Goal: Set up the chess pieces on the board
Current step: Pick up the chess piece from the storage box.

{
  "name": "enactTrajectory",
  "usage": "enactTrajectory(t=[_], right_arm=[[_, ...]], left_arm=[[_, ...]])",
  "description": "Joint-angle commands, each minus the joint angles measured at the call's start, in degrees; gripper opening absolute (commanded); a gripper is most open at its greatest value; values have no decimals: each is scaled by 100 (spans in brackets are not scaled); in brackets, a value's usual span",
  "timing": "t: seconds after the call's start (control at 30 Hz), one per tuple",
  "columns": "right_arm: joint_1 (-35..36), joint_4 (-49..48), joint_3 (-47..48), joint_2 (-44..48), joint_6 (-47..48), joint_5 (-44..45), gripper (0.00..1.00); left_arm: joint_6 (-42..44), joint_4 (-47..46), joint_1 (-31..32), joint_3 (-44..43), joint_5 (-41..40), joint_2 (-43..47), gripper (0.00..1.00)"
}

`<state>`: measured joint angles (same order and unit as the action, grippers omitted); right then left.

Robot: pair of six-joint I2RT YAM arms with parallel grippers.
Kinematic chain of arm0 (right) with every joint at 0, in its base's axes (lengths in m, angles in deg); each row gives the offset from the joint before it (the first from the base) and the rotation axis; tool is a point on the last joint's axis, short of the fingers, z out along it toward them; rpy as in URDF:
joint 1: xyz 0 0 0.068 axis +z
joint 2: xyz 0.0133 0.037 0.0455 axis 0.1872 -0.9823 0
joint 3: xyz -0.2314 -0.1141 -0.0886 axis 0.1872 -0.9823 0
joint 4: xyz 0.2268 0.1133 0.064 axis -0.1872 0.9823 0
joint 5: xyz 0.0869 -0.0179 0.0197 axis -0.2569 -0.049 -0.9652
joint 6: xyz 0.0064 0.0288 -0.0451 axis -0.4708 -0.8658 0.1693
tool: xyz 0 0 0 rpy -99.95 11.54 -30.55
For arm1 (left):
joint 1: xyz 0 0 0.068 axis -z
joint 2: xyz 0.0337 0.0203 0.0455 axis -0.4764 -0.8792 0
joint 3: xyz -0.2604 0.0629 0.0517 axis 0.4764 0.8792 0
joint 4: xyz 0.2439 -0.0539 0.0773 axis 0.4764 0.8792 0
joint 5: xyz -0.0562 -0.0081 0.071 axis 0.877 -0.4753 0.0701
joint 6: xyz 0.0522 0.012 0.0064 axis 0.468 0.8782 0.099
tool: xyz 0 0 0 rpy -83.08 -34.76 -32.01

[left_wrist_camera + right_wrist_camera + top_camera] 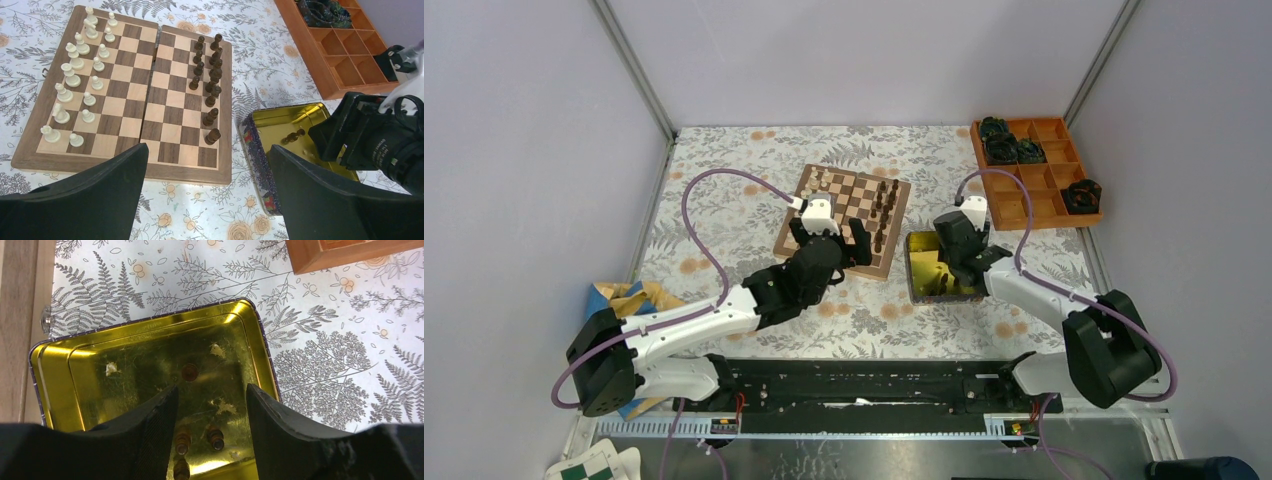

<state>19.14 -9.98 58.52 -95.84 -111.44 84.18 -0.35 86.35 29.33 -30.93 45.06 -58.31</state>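
Your left tool point(207, 150): wide open, holding nothing, over the near edge of the square brown-and-cream wooden chessboard point(185, 172).
Your right tool point(211, 390): fingers apart, holding nothing, over the shiny yellow square tin point(145, 330).
Your pale cream wooden chessmen point(75, 65): two rows on the board's left side.
Your dark brown wooden chessmen point(212, 75): most on the right side, a few in the tin.

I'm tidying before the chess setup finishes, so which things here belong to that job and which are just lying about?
Job:
square wooden checkered chessboard
pale cream chessmen on it
dark brown chessmen on it
more dark chessmen in the shiny yellow square tin

Lying about:
orange wooden compartment tray
black gear-like lumps in it
green-and-white checkered sheet
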Motion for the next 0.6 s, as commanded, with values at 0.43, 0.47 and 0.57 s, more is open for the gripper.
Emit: enactTrajectory(t=[0.43, 0.47, 0.57], right_arm=[[-390, -821, 178, -760, -103, -622, 53], [-400, -826, 189, -782, -87, -630, 52], [-425, -847, 208, -820, -85, -676, 50]], left_arm=[[-2, -315, -66, 18, -4, 120, 99], [2, -318, -73, 18, -4, 130, 99], [5, -311, -95, 18, 12, 136, 99]])
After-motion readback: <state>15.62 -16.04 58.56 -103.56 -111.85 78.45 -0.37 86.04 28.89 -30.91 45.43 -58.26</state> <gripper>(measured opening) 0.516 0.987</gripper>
